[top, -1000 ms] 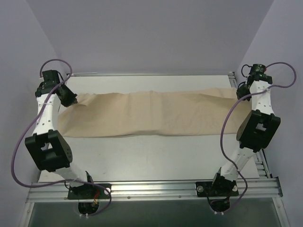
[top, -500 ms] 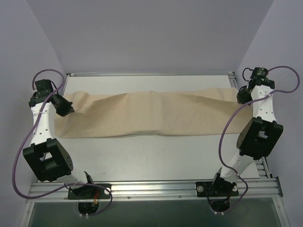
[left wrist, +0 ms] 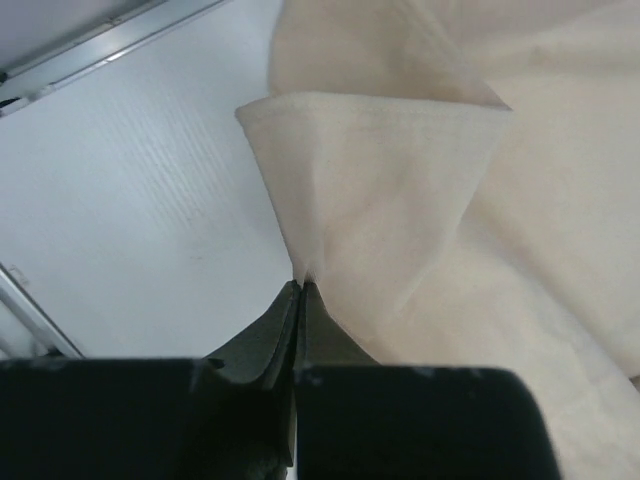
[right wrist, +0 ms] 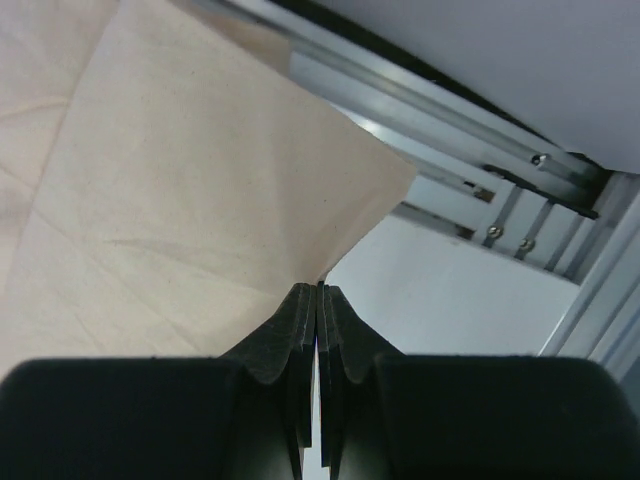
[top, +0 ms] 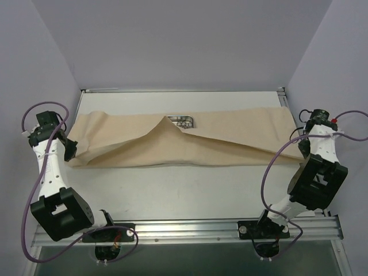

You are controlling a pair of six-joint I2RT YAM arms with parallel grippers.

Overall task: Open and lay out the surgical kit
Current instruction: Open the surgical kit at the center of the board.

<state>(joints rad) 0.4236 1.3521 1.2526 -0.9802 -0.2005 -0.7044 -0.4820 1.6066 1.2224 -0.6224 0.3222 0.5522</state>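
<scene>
Top external view: left gripper and right gripper, both pinching corners of the cloth wrap, have pulled it back, so the steel tray now peeks out.

The cloth wrap is plain sandy beige with no print at all, on a white tabletop. The little tray at the upper middle of the frame is shiny silver, and the walls are pale lilac.

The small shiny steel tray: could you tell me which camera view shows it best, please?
Top external view: the small shiny steel tray peeks out behind the beige cloth wrap's raised fold. Both wrist views show cloth but no tray.
</scene>
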